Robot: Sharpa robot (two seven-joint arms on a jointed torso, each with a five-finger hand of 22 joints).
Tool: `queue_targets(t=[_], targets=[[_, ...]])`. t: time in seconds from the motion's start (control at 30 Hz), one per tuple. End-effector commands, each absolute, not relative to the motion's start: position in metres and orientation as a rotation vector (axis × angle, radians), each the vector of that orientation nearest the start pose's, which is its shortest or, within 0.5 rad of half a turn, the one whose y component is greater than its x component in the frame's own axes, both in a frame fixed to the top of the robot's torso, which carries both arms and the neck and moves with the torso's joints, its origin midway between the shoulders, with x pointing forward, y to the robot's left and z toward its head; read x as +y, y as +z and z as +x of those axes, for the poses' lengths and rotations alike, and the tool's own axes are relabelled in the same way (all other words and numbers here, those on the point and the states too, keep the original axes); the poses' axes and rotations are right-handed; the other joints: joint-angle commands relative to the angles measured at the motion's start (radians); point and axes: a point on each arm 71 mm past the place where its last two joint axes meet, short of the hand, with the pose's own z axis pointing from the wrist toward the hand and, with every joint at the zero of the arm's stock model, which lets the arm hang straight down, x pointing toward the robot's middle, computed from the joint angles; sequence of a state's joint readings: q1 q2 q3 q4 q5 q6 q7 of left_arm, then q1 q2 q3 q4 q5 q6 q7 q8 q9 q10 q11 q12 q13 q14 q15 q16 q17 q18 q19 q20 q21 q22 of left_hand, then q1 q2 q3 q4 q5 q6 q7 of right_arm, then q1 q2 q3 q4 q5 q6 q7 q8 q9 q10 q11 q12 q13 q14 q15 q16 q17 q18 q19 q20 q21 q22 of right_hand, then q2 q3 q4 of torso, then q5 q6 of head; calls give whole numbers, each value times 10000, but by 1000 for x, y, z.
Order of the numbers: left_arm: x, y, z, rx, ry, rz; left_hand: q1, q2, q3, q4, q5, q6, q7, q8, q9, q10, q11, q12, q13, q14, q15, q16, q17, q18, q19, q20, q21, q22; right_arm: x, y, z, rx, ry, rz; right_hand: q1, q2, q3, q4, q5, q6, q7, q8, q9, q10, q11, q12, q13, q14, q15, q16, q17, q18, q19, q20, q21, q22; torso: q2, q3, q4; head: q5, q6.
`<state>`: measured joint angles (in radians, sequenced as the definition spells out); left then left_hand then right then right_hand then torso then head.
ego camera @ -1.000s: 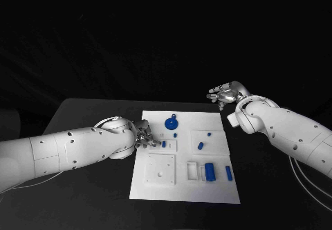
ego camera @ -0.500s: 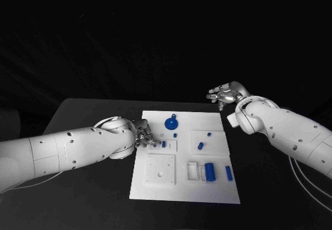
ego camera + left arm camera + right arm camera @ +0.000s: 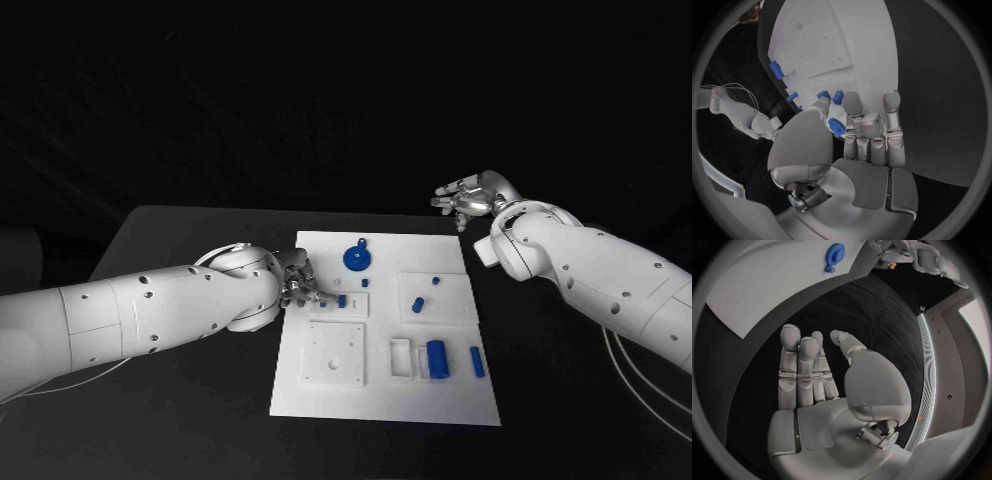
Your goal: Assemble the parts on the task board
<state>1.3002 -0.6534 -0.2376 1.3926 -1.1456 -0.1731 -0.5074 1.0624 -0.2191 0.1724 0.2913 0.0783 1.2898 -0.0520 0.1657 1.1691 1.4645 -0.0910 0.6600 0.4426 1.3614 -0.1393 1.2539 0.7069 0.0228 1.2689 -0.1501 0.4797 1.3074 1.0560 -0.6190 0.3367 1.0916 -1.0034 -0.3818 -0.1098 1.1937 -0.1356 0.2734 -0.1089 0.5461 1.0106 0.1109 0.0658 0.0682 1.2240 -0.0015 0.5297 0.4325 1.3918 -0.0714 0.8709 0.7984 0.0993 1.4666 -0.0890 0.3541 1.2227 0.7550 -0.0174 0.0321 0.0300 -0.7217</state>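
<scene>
1. White task board [image 3: 387,395] lies in the middle of the black table [image 3: 173,240].
2. Near the board's front edge, a blue cylinder [image 3: 437,359] lies beside the trays.
3. At the board's left edge, the left hand [image 3: 299,280] rests on the board beside a small blue peg [image 3: 342,299]; whether it grips anything, I cannot tell.
4. Toward the far edge lies a blue gear [image 3: 356,259].
5. Beyond the board's far right corner, the right hand [image 3: 469,197] hovers with fingers apart, holding nothing.

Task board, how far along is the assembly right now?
Early, by the look of it. On the task board a blue gear sits near the far edge, though I cannot tell whether it is seated. In hand: the left hand works at a small blue part by the board's left edge, its fingers against it. Left: the blue cylinder and blue bar lie loose. The right hand hovers open off the board.
</scene>
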Motion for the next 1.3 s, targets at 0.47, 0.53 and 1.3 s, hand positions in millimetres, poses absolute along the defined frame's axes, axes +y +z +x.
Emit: queue_targets(t=[0.47, 0.53, 1.3], targets=[[173, -212, 511, 20056, -4519, -2635, 99, 216, 60, -20, 188, -280, 247, -728, -1330, 475, 156, -542, -128, -383, 111, -584, -871, -67, -64, 87, -292, 113, -249, -177, 572, 15016, 7664, 6888, -127, 7, -19, 44, 63, -53, 51, -29, -8, 6, -14, -37, -12, -69, -24, 18, -12, 153, 381, -50, -55, -15, -6, 2, 6, -31, 87], [172, -206, 513, 19885, -4967, -2937, 199, 358, 94, -37, 639, -396, 330, -916, -2104, 461, 173, -835, -144, -408, 116, -701, -977, -122, -48, 61, -455, 83, -249, -177, 572, 15016, 7664, 6890, -127, 7, -19, 44, 63, -53, 51, -29, -8, 6, -14, -37, -12, -69, -24, 18, -12, 153, 381, -50, -55, -15, -5, 5, 6, -26, 93], [114, -197, 516, 16127, -7666, 3182, 3857, 1014, 729, -3341, 577, -2133, 1406, -1028, -10333, -2883, 1741, -6005, -3836, -1619, 1334, -3056, -2902, 697, -864, 1249, -2442, -478, -249, -175, 572, 14647, 8035, 6898, -272, 37, 472, -106, 52, 75, 123, -34, -11, 293, 357, -3027, -2749, -213, 226, -2, -46, 383, 242, 187, -659, -150, 24, -8, -29, -137, 296]])
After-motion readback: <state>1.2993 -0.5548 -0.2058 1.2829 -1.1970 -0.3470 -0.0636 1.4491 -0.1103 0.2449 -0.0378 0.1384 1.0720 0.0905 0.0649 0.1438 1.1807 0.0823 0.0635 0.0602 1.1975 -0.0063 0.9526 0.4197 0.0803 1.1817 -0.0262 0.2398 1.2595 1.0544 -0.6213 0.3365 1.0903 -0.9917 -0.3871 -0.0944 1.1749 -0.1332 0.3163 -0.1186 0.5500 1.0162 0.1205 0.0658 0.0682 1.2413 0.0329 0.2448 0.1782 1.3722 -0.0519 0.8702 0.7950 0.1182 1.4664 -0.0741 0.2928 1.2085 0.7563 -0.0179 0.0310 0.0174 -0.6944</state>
